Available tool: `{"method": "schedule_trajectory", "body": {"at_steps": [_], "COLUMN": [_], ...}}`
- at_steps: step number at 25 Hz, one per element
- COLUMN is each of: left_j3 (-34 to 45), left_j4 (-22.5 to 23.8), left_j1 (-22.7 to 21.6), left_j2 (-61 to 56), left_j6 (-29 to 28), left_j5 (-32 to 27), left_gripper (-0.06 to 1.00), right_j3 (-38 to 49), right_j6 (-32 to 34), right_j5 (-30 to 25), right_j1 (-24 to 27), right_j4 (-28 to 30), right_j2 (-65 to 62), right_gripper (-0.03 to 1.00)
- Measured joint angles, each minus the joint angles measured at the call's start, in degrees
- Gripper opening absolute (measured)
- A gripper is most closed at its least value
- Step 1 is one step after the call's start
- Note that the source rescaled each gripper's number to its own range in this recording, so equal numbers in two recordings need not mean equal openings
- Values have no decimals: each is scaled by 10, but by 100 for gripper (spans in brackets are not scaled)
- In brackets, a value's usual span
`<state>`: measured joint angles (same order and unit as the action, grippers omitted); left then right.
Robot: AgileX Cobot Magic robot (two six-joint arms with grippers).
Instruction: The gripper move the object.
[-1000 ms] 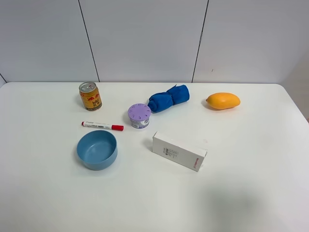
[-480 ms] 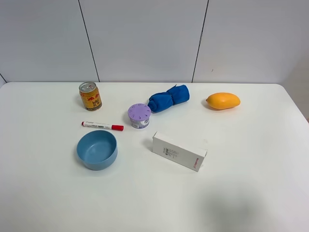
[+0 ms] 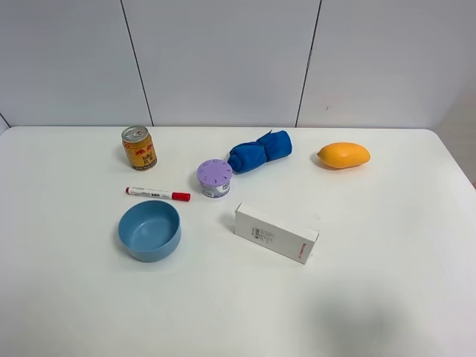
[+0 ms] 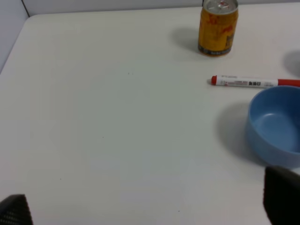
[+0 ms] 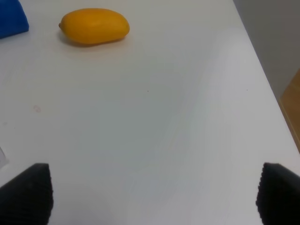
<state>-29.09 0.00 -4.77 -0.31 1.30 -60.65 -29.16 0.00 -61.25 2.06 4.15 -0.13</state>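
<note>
The marker pen, slim and white with a red cap, lies flat on the white table between the can and the blue bowl. It also shows in the left wrist view, beyond the bowl's rim. My left gripper is open and empty, with its black fingertips wide apart, well short of the pen. My right gripper is open and empty over bare table on the right side. Neither arm shows in the exterior high view.
A yellow can stands behind the pen and a blue bowl sits in front of it. A purple-lidded tub, a blue cloth, a mango and a white box lie further right.
</note>
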Motion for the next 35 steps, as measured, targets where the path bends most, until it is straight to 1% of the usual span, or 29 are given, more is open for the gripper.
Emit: {"method": "schedule_trajectory", "body": {"at_steps": [35], "left_j3": [0], "left_j4": [0], "left_j1": [0], "left_j2": [0], "left_j6": [0], "left_j5": [0], "left_gripper": [100], "right_j3": [0], "right_j6": [0], "right_j5": [0], "right_j1": [0], "right_j4": [0], "right_j2": [0], "right_gripper": [85]}}
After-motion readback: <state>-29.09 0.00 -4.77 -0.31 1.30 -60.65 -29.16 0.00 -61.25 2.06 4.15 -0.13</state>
